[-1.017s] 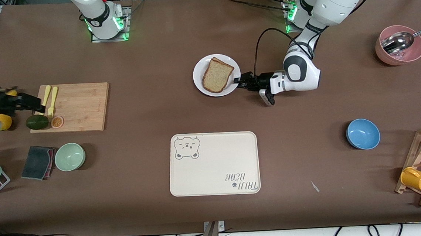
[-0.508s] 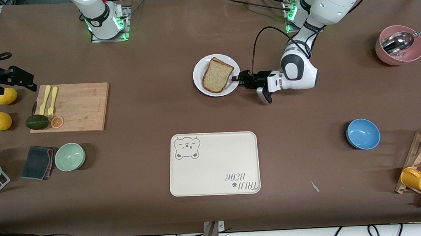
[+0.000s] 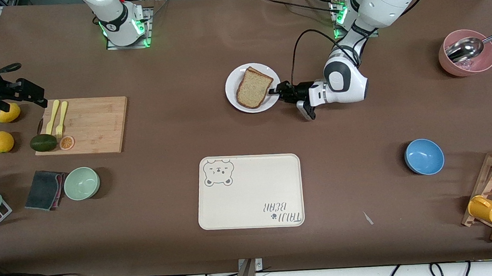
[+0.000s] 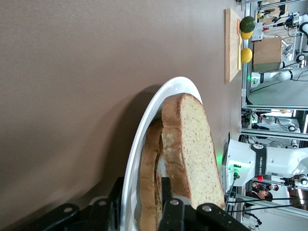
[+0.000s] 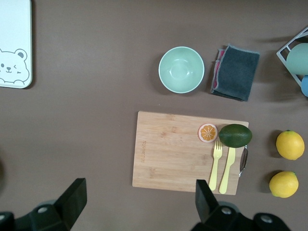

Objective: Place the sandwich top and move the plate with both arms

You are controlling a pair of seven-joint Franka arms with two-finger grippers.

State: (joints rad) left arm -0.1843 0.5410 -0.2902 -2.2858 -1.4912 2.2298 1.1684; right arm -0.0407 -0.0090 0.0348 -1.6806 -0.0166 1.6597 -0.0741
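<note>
Closing left end effector (image 3: 274,91) now straddles plate (image 3: 234,99) rim.

cutting board (image 5: 178,151) | avocado (image 5: 235,135) on it | green bowl (image 5: 181,69) beside towel (image 5: 236,72)

Round glossy white plate (image 3: 234,100) is seen upper centre of front view, flat on the table. Sandwich top (image 3: 253,87), tan speckled w/ brown crust, is laid flat on it, domed end lower.
</note>
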